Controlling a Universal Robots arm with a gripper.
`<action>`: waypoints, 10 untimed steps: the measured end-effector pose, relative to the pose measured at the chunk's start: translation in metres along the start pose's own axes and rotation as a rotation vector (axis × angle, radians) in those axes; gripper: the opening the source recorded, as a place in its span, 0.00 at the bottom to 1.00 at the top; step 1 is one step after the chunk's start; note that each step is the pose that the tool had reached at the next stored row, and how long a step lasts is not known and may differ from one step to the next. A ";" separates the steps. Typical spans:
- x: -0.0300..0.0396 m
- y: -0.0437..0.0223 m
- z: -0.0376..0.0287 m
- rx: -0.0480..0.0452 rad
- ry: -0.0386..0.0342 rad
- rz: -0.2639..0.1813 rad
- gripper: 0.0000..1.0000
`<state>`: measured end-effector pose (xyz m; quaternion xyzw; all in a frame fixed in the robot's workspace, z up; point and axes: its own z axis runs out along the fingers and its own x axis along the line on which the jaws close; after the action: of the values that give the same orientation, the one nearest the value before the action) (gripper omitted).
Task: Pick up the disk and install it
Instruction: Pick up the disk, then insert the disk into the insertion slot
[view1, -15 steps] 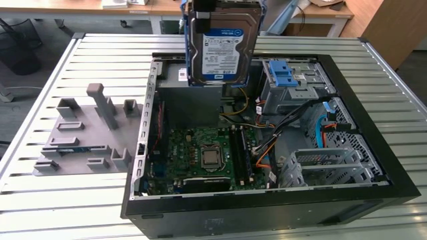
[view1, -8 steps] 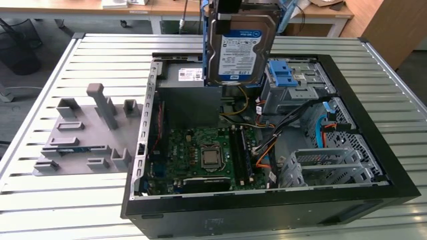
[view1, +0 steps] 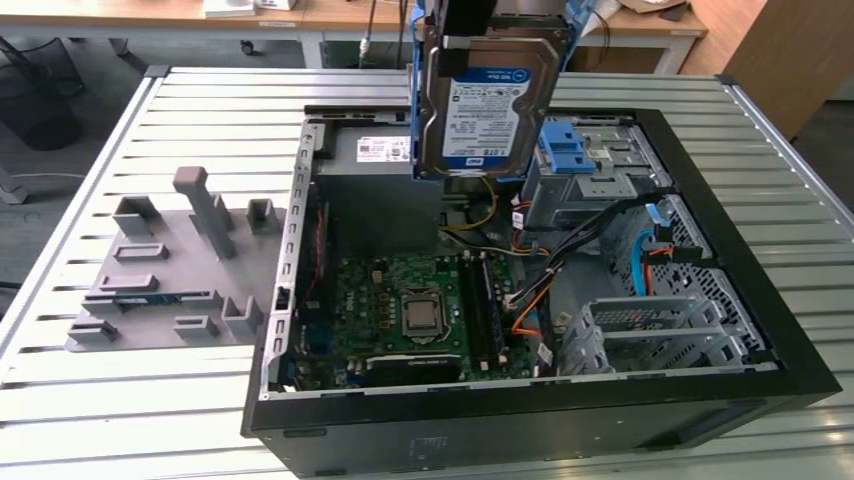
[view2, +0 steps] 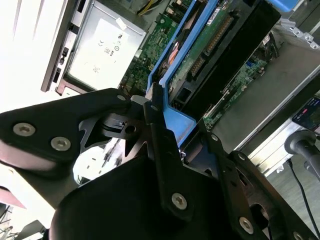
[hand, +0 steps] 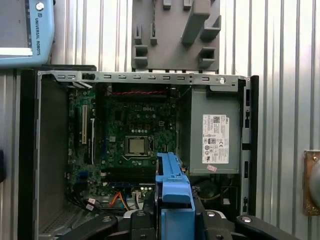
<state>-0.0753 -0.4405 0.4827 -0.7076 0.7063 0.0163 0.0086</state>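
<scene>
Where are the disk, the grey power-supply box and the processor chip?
disk (view1: 487, 115): exterior view, on its label.
power-supply box (hand: 215, 137): first wrist view, on its white sticker.
processor chip (view1: 422, 314): exterior view, on its metal top.

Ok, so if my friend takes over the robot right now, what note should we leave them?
Gripper: shut on the disk.
Disk: held upright in the air over the open computer case, between the power supply and the drive cage in the exterior view.
Done: the disk is picked up.
Left: the disk is not yet seated in the case.
</scene>
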 end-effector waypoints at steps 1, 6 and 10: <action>0.0000 0.0000 0.0000 -0.0001 0.0001 0.000 0.36; 0.0001 0.0000 0.0001 -0.0001 0.0002 0.000 0.36; 0.0001 0.0000 0.0005 -0.0001 0.0001 0.000 0.36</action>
<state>-0.0753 -0.4406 0.4823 -0.7076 0.7063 0.0162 0.0085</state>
